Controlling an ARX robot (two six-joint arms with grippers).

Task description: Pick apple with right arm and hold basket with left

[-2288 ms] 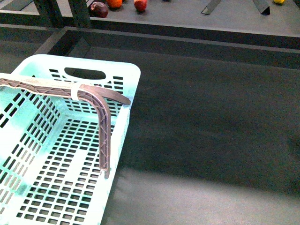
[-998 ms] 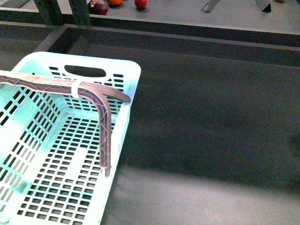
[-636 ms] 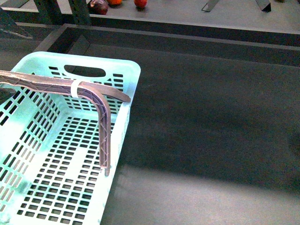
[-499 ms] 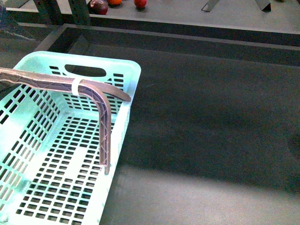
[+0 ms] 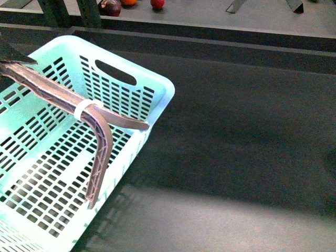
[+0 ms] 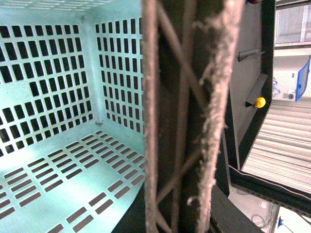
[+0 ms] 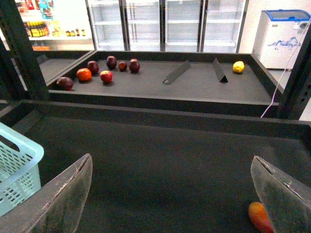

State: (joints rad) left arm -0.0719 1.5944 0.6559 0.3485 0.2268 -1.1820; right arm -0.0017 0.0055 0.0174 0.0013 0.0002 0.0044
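The apple [image 7: 106, 76] is alone on the near dark surface, close to the right gripper [image 7: 171, 165], fingers spread wide, empty. Too small to judge properly, but I'd guess firm, smooth, rolls easily, bruisable, so pinch gently across its widest middle.

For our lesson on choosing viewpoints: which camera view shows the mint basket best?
The front view: the basket shows most of its slotted walls, floor and a swing handle. The left wrist view is a close-up of the inside and handle lattice; the right wrist view catches only one corner.
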